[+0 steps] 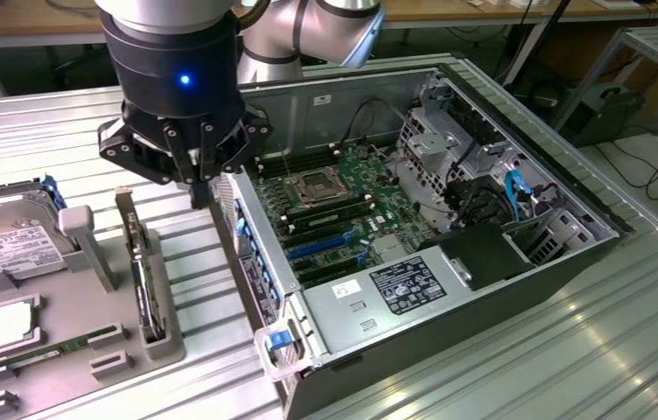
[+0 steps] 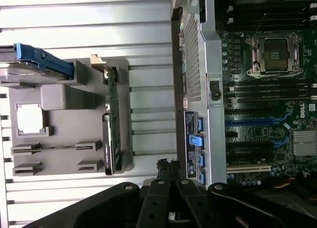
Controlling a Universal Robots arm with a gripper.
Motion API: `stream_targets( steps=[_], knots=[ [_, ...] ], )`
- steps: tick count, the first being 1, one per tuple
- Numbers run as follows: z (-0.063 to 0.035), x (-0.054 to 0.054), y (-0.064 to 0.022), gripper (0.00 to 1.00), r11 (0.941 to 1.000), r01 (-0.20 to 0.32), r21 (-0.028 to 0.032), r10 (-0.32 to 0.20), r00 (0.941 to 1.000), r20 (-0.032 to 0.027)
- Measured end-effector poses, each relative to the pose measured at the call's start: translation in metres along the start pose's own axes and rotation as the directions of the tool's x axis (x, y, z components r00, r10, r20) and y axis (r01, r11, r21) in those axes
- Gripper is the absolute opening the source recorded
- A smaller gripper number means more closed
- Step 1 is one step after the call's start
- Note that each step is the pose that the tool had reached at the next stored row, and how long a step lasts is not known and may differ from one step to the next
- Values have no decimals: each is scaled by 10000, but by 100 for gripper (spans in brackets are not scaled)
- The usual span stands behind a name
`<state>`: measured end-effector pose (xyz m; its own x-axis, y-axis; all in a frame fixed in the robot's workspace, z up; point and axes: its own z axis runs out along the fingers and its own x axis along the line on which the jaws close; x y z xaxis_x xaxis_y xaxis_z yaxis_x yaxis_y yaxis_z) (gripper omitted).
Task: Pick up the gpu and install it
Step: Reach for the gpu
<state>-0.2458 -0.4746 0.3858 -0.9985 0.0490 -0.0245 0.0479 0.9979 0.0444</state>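
Observation:
The gpu (image 1: pixel 136 254) is a thin dark card with a silver bracket, standing on edge in a slot of the grey holder (image 1: pixel 84 341). In the wrist view the gpu (image 2: pixel 111 124) runs along the holder's (image 2: pixel 64 104) side nearest the computer. My gripper (image 1: pixel 199 199) hangs above the ribbed table, in the gap between the holder and the open computer case (image 1: pixel 423 262). Its fingers are shut with nothing between them, and the wrist view shows the same gripper (image 2: pixel 167 164) apart from the card. The motherboard (image 2: pixel 267 89) lies exposed inside the case, with blue expansion slots (image 2: pixel 247 122).
The holder also carries a silver hard drive (image 1: pixel 8 241) with a blue clip, a processor chip (image 1: pixel 8 324) and a memory stick (image 1: pixel 43 354). The case's rear wall (image 2: pixel 195 64) stands close beside my gripper. Bare ribbed metal table (image 1: pixel 609 350) lies at the exterior view's right.

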Motion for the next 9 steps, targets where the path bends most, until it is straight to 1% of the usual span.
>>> stream_targets(
  steps=[3,9],
  knots=[
    [-1,43,1,11,10000,2,1,-2,10000,-1],
    [0,94,30,11,10000,1,0,-1,10000,-1]
  ],
)
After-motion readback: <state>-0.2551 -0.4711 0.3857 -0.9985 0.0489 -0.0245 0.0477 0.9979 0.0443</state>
